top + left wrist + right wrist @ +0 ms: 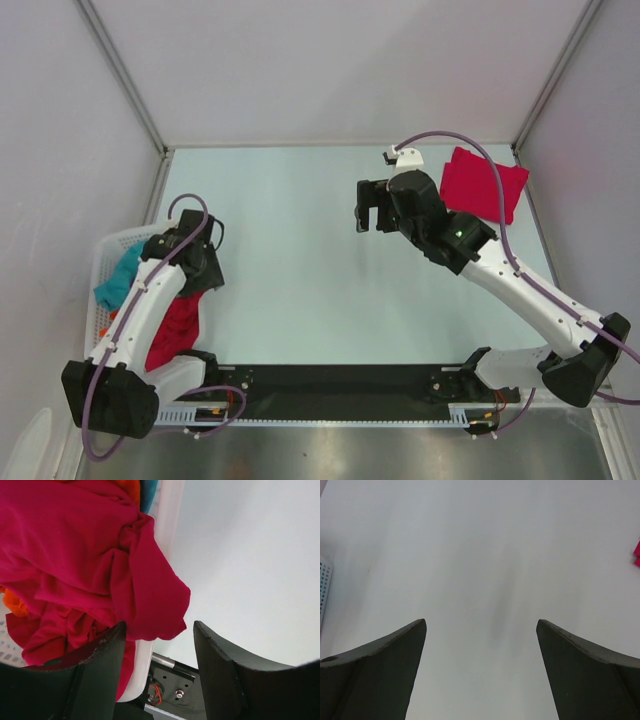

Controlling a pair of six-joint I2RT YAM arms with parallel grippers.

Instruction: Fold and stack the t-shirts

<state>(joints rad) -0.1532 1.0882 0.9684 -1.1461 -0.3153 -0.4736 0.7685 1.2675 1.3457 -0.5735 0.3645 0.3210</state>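
Observation:
A crumpled red t-shirt [75, 555] lies in the white basket [167, 510], and a fold of it hangs over the rim; from above the same t-shirt [178, 330] shows beside my left arm. My left gripper [159, 630] is open right at that hanging fold. The cloth brushes the left finger [107, 655] but is not clamped. A folded red t-shirt [485, 185] lies flat at the back right of the table. My right gripper [481, 625] is open over bare table, left of that folded shirt, with nothing between its fingers.
The basket [105, 250] stands at the table's left edge and also holds a teal cloth [120, 280] and an orange cloth [15, 605]. A black rail [340, 390] runs along the near edge between the arm bases. Grey walls enclose the table.

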